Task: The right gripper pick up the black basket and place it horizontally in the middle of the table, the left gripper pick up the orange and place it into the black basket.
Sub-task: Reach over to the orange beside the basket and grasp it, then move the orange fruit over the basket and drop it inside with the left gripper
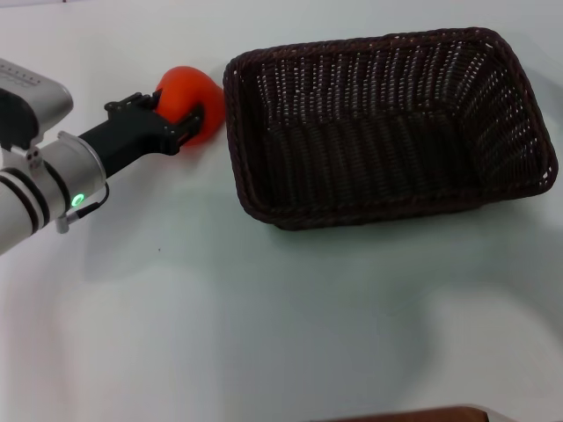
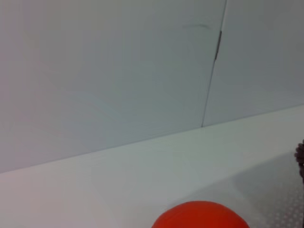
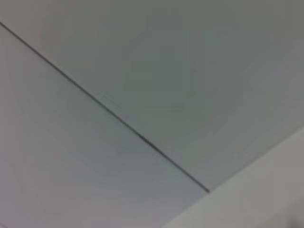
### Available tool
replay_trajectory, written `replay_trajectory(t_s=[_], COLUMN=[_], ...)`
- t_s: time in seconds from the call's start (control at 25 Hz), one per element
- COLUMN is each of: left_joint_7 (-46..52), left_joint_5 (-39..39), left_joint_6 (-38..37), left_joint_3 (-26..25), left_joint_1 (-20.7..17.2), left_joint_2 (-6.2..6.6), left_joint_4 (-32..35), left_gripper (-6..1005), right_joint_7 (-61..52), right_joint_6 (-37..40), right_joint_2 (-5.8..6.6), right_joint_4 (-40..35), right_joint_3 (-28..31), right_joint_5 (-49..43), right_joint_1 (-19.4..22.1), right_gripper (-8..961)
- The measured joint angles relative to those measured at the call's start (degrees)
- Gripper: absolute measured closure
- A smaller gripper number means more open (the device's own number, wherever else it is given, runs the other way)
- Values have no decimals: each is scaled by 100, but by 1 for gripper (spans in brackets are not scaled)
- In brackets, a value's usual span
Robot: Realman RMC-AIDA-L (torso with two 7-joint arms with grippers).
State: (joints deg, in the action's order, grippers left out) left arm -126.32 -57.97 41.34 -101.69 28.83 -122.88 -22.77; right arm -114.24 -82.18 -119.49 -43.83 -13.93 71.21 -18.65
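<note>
The black basket (image 1: 515, 132) lies lengthwise on the white table (image 1: 264, 308), at the back and right of centre, and it is empty. The orange (image 1: 189, 88) sits just left of the basket's left rim. My left gripper (image 1: 176, 112) reaches in from the left, with its black fingers on either side of the orange and closing on it. The orange also shows in the left wrist view (image 2: 199, 216), as does a bit of the basket's rim (image 2: 300, 161). My right gripper is out of view; the right wrist view shows only a pale wall and a bit of the table.
A dark brown strip (image 1: 413, 413) shows at the near edge of the head view. A pale wall with a seam (image 2: 213, 71) stands behind the table.
</note>
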Motion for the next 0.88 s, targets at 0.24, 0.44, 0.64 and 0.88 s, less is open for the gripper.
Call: replay_trajectory(t_s=[0.24,0.44,0.64,0.88], left_joint_7=[-117,-255,-271,-227], left_joint_5=[48,197,242,244], left_joint_6=[63,327,921,2627], left_joint_3=[-286,-553,-999,-1687], left_joint_1=[-461,-789,-963,-1199], left_joint_2=[-97,-139,-131,-122], left_joint_4=[-557,-788,-782,-778], left_gripper=[512,581,603,629], right_joint_7=[559,715,814,890], right_joint_6=[-9,-35,-38,-30], right_joint_2=[17,13,23,19], right_joint_4=[342,458,599,631], right_joint_3=[331,569,592,610], right_joint_5=[491,518,580,613], right_joint_1=[127,148,122,58], right_gripper=[297,297,297,297])
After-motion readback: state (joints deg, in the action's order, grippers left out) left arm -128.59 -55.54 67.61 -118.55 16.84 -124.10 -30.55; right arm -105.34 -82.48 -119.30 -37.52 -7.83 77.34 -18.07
